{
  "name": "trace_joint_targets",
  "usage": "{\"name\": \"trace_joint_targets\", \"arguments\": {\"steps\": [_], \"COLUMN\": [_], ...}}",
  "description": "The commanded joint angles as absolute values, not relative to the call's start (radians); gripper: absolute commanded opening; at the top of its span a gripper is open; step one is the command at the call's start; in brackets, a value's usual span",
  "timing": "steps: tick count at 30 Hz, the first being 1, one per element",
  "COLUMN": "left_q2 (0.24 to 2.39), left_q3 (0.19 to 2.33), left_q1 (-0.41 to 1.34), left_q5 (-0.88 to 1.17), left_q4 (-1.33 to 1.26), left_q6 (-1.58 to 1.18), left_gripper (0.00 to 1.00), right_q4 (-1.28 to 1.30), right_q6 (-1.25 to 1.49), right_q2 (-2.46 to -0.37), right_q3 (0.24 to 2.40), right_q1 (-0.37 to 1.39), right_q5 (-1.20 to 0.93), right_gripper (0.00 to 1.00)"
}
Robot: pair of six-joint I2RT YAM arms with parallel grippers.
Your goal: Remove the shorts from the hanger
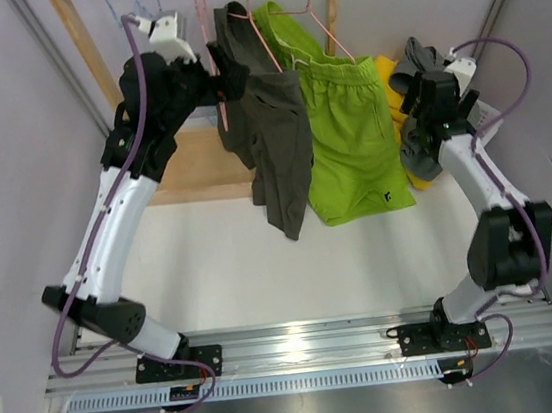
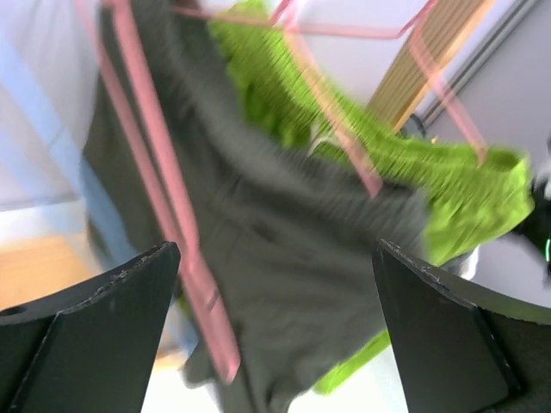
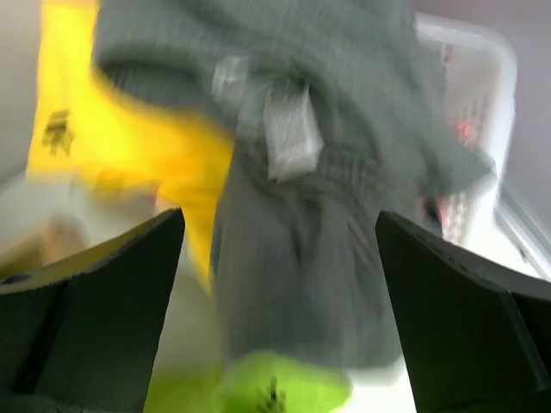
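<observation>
Left gripper (image 2: 275, 254) gapes empty before olive-grey shorts (image 1: 274, 146) hung beside lime green shorts (image 1: 354, 146) on pink hangers (image 2: 168, 198); right gripper (image 3: 280, 224), fingers spread wide, holds nothing, facing heaped grey shorts (image 3: 344, 172) and yellow shorts (image 3: 112, 129).

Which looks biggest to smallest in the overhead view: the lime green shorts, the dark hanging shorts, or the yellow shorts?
1. lime green shorts, the widest spread.
2. dark hanging shorts, close behind; longer but narrower.
3. yellow shorts, only a sliver shows, so their real size is unsure.
</observation>
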State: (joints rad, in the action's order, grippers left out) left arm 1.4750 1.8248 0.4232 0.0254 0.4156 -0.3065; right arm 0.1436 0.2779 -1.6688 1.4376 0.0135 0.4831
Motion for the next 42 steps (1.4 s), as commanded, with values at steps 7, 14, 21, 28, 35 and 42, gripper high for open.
{"name": "trace_joint_targets", "arguments": {"steps": [7,14,21,28,35,42], "left_q2": [1.822,1.920,1.994,2.037,2.039,1.948], "left_q3": [2.417,2.444,2.441,2.445,2.464,2.462], "left_q1": [0.483,0.483,0.488,0.488,0.488,0.489], "left_q5": [0.002,-0.022,-0.018,-0.014,0.014,0.005], "left_q4": [0.564,0.502,0.437,0.379,0.387,0.437], "left_q6": [-0.311,-0.363,-0.393,-0.416,-0.430,-0.433], "left_gripper": [0.99,0.99,0.91,0.61,0.00,0.00], "right_q4": [0.136,0.371,0.469,0.494,0.505,0.454], "right_q6": [0.268,0.264,0.264,0.275,0.290,0.316], "right_q2": [-0.950,-0.640,-0.580,-0.552,-0.538,-0.564], "right_q3": [1.126,1.100,1.141,1.135,1.123,1.164], "right_q1": [0.189,0.212,0.212,0.213,0.213,0.212], "right_q5": [0.592,0.572,0.538,0.522,0.491,0.258], "right_gripper": [0.99,0.99,0.99,0.99,0.99,0.99]}}
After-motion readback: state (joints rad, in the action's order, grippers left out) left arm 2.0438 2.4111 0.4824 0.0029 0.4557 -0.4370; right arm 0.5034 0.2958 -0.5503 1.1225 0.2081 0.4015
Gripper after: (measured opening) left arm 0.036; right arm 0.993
